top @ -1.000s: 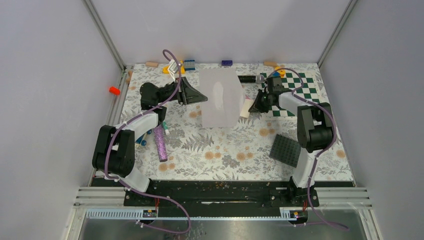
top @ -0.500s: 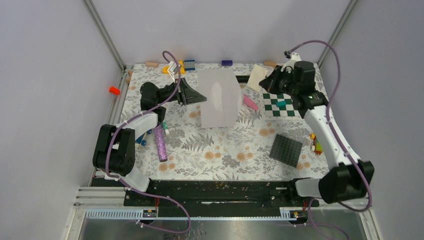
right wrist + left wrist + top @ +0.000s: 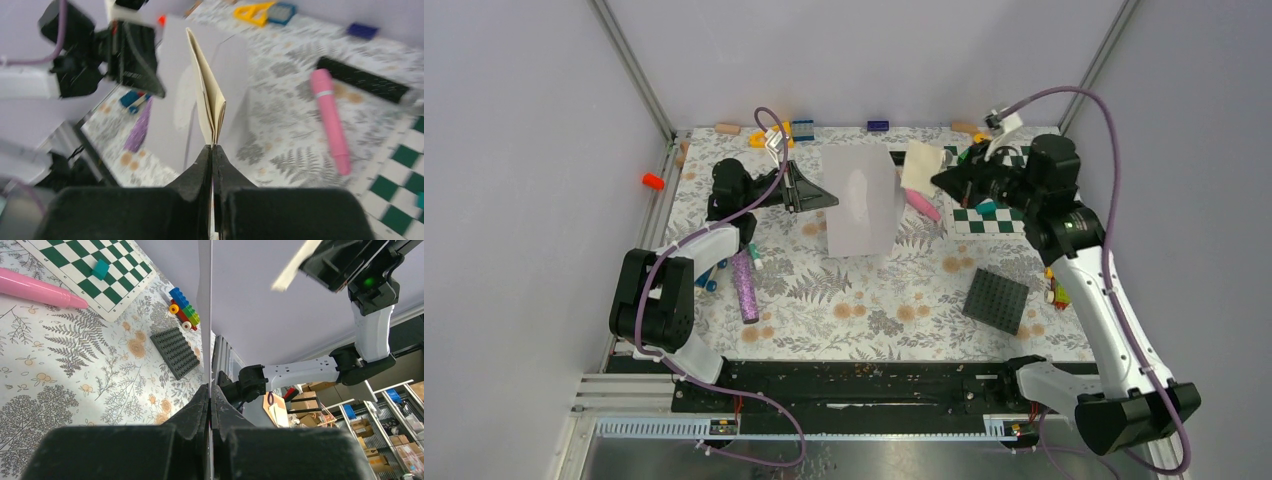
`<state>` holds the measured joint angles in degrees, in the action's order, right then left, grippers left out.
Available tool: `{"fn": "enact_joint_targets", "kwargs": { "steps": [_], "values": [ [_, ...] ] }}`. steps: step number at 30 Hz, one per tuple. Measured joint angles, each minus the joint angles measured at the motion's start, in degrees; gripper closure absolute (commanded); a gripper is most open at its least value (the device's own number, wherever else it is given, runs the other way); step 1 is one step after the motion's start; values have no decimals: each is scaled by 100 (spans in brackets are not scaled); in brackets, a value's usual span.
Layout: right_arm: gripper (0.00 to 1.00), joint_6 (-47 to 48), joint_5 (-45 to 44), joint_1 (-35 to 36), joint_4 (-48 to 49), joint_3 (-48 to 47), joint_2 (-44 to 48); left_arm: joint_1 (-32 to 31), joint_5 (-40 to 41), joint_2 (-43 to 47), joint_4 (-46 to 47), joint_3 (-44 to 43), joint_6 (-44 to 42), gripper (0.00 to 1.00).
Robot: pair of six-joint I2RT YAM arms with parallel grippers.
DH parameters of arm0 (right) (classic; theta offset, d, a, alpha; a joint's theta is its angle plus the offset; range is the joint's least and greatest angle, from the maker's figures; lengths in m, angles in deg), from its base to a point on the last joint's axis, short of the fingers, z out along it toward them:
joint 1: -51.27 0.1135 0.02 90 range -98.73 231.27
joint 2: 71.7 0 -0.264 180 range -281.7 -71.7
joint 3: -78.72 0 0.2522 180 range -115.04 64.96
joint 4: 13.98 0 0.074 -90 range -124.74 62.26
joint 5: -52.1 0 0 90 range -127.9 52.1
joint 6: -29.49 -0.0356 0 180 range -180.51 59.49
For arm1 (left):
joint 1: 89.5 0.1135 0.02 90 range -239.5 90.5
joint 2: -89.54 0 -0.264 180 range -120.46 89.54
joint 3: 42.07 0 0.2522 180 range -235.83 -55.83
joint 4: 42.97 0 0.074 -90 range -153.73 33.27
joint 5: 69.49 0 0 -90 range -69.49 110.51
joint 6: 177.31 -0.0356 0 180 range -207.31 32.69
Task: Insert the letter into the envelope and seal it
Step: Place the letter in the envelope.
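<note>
The right gripper (image 3: 941,180), clamped on the folded letter (image 3: 921,165), has lifted it off the table to the upper centre-right, just beside the envelope (image 3: 861,200). The left gripper (image 3: 822,196) pinches the envelope upright at upper centre. Sliding the letter in looks next.

— The envelope (image 3: 861,200)?
— Smooth, matt grey paper. The letter (image 3: 920,165) is cream paper, matt too.
— And your right claw (image 3: 212,150)?
— Mine's matt black plastic. The cylinder (image 3: 924,206) is glossy pink plastic, the plate (image 3: 995,299) dull and studded

Floral table (image 3: 874,300), checkerboard (image 3: 999,218), pink cylinder (image 3: 921,205), studded plate (image 3: 996,300), purple tube (image 3: 745,286)
</note>
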<state>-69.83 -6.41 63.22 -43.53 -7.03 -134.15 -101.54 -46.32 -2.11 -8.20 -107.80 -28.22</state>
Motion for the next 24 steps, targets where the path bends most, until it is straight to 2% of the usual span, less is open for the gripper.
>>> {"fn": "enact_joint_targets", "kwargs": {
  "steps": [4, 9, 24],
  "values": [
    [100, 166, 601, 411, -205, 48, -376, -2, -2, 0, -2, 0, -20, 100],
    [100, 157, 1172, 590, -326, 55, -903, -31, -4, 0, 4, 0, -17, 100],
    [100, 210, 1259, 629, -407, 61, -1283, -138, -157, -22, 957, 0, 599, 100]
  ]
}}
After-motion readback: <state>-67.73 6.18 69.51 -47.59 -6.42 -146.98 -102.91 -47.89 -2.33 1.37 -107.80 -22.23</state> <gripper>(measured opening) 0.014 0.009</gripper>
